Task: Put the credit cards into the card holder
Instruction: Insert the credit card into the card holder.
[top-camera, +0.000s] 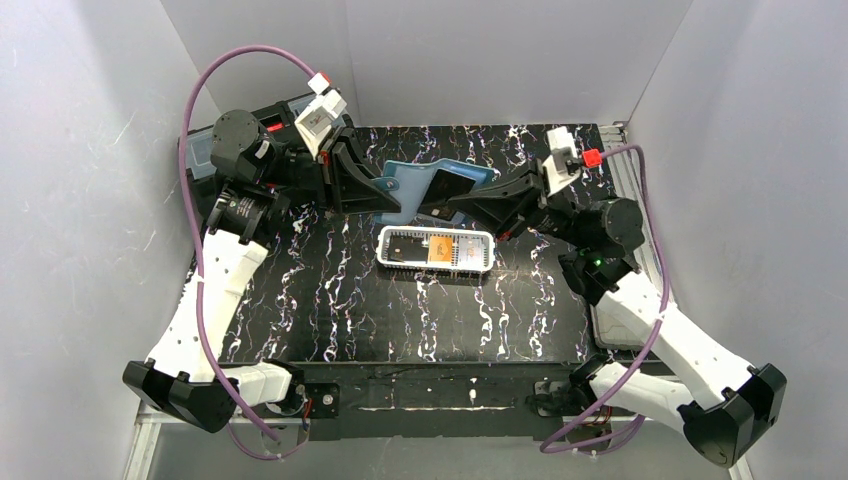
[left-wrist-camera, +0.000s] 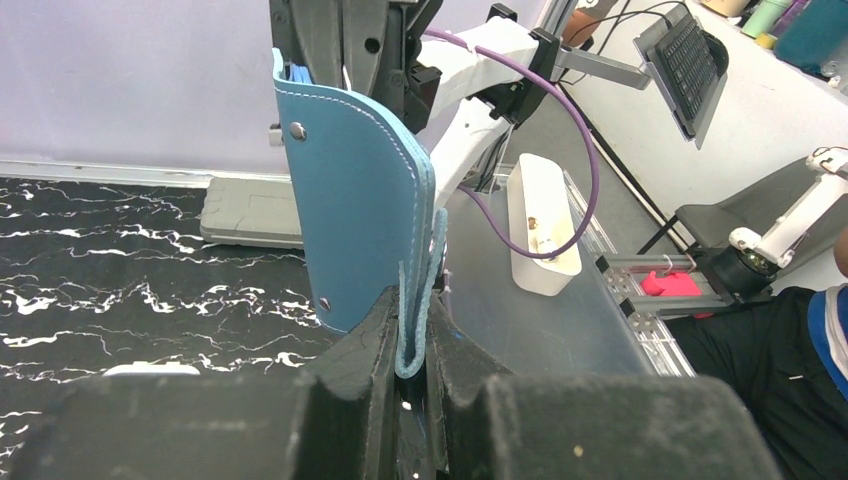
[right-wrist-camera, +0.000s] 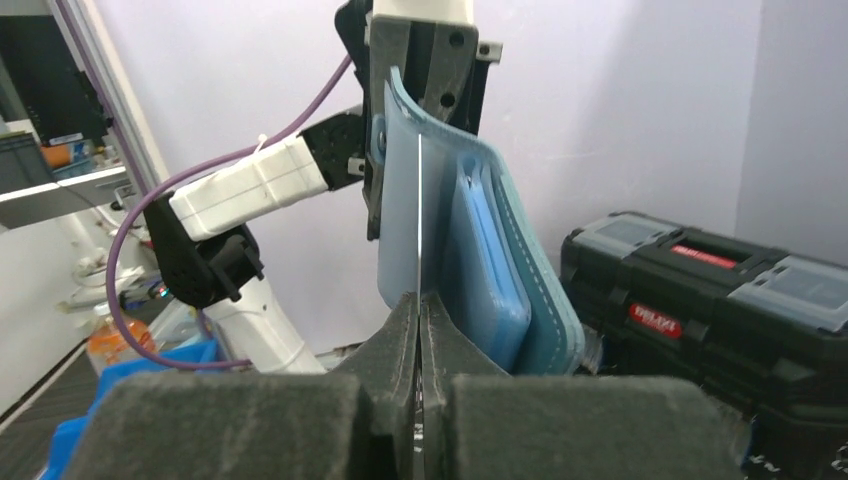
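The teal-blue card holder (top-camera: 412, 180) hangs open above the back of the table, and my left gripper (top-camera: 388, 192) is shut on its folded edge (left-wrist-camera: 415, 340). My right gripper (top-camera: 468, 205) is shut on a black credit card (top-camera: 453, 185) that lies against the holder's open face. In the right wrist view the card (right-wrist-camera: 418, 230) shows edge-on as a thin line, running up from the closed jaws beside the holder's inner sleeves (right-wrist-camera: 495, 260). An orange credit card (top-camera: 437, 250) and a dark one (top-camera: 404, 245) lie in the white mesh basket (top-camera: 485, 252).
A black toolbox (right-wrist-camera: 700, 290) stands at the back left of the table (top-camera: 275, 115). The white mesh basket sits mid-table just in front of both grippers. Off the table's right edge lies a white oblong tray (left-wrist-camera: 540, 225).
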